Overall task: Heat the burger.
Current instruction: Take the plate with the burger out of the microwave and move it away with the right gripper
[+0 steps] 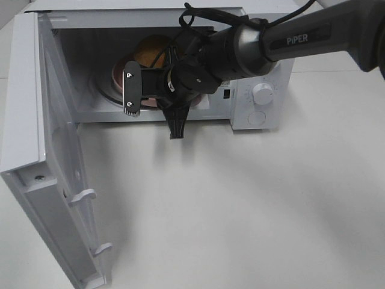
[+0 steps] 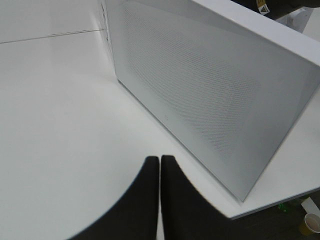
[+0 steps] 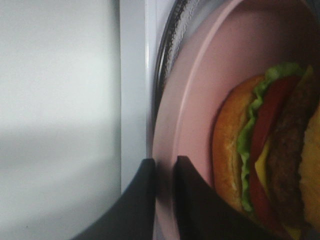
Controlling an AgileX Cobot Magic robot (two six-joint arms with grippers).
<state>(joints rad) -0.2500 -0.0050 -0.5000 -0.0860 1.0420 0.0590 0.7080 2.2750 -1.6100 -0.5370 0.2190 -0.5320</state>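
Observation:
The burger [image 1: 153, 51] [image 3: 270, 150], with its golden bun, lettuce, tomato, cheese and dark patty, rests on a round pink plate [image 1: 117, 75] [image 3: 200, 100] inside the open microwave [image 1: 264, 57]. My right gripper [image 1: 157, 99] [image 3: 164, 172] reaches into the oven's opening, rolled on its side. Its two black fingers [image 3: 145, 180] stand on either side of the plate's rim, closing on it. In the left wrist view my left gripper [image 2: 160, 167] is shut with nothing in it, well above the white table beside the microwave's door panel [image 2: 210, 90].
The microwave door [image 1: 36, 120] swings wide open to the left and juts toward the front. Two dials [image 1: 263, 93] sit on the oven's right panel. A glass turntable [image 3: 172, 40] lies under the plate. White tabletop [image 1: 240, 205] stretches in front of the oven.

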